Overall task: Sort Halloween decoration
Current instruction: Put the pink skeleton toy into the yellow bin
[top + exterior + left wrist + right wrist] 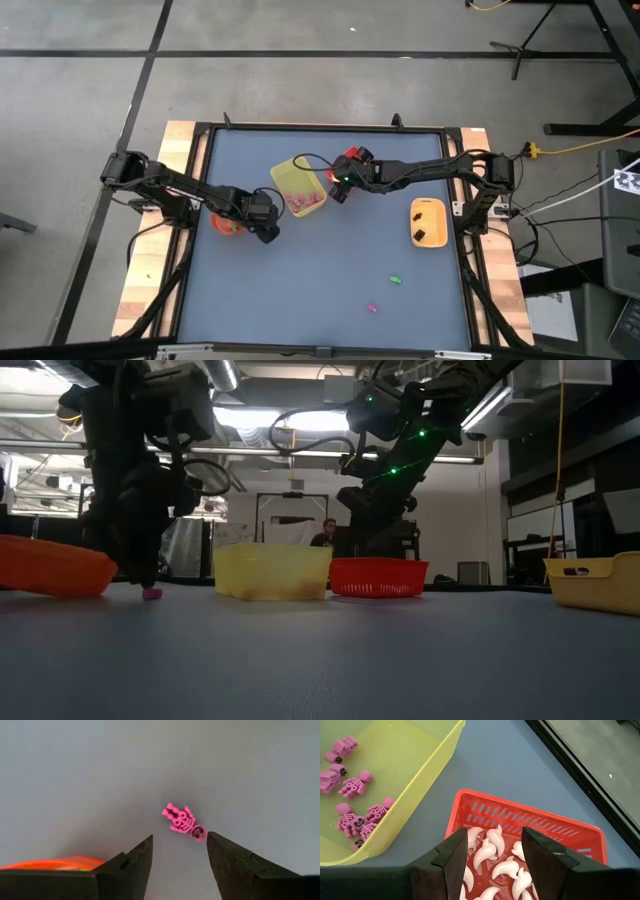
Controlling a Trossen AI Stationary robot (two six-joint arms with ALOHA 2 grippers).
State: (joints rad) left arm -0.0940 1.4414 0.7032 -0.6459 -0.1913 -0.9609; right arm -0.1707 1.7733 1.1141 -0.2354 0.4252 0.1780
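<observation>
I am holding my left gripper (179, 851) partly open; the pink skeleton (184, 822) is lying slantwise just ahead, nearer one finger.

A blue-grey table (300, 290) with a dark frame and pale wooden edges stands on a grey concrete floor. Near its middle sits a yellow square bin (300, 186), and just beside it a red mesh basket (530, 825). An orange bowl (227, 222) rests toward one side, and an orange-yellow tray (428, 221) lies well apart at the other side. Yellow cable (580, 148) trails across the floor. Beyond the table, a person (326, 534) sits far back in the room.
</observation>
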